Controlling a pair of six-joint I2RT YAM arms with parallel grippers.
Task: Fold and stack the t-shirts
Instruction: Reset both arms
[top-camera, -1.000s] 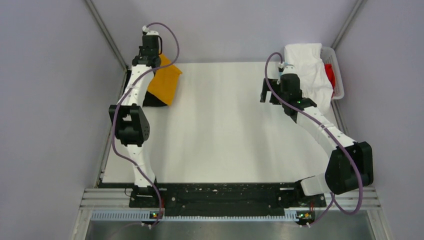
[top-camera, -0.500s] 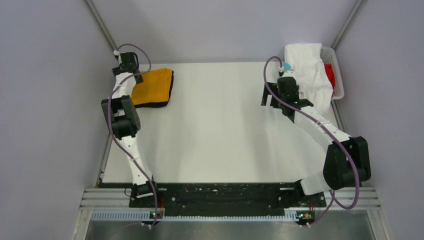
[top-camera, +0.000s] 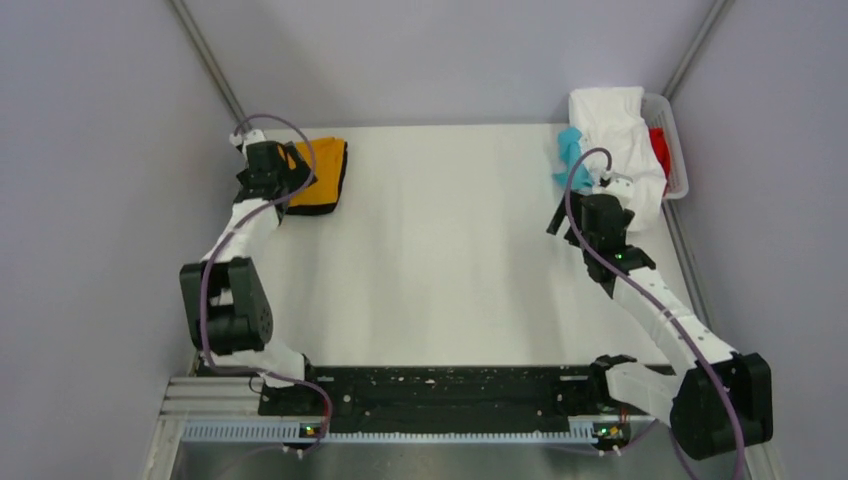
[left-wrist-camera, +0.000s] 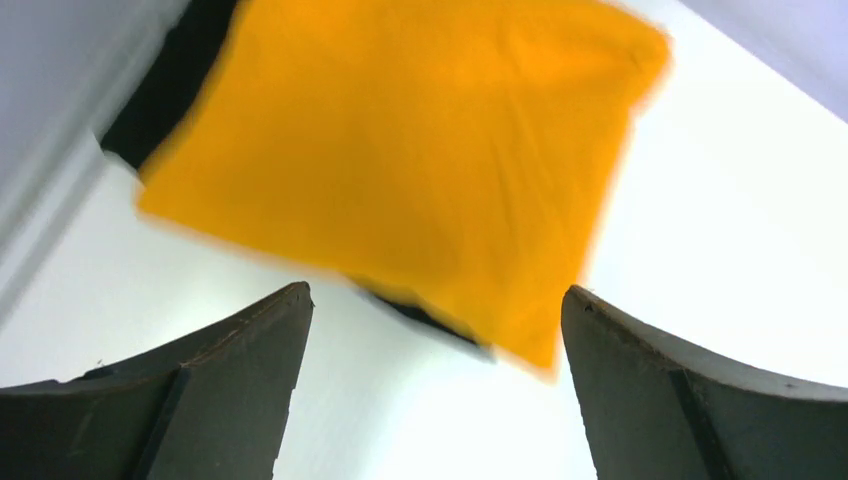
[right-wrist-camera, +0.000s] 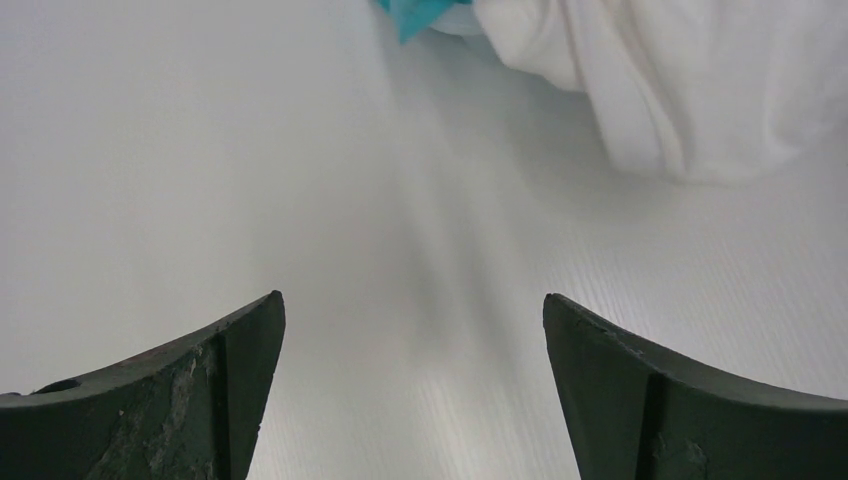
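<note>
1. Two shirts are already down: the mustard-orange shirt (top-camera: 318, 170) lies folded on the black shirt (top-camera: 342, 188), right across the counter (top-camera: 440, 260) from the basket (top-camera: 680, 135), at the opposite rear corner.
2. The left jaws hang spread and empty just short of that pair's near edge.
3. The right jaws, just in front of the basket, gape wide over bare counter, empty too. The white shirt (top-camera: 622, 140) spills over the basket's rim, the teal shirt (top-camera: 571, 152) pokes out beside it, and the red shirt (top-camera: 660, 148) sits inside.
4. Danger, I reckon: one grab at that heap and white and teal come out together, or the basket drags along.
5. Danger opposite the basket: a low sweep by the left jaws could rumple the orange fold or slide it off the black.
6. Room: the whole stretch between basket and stack lies open for spreading. A frame post (top-camera: 695, 50) and the counter's edge crowd the basket's outer side, so the right arm (top-camera: 660, 300) should pull inward.
</note>
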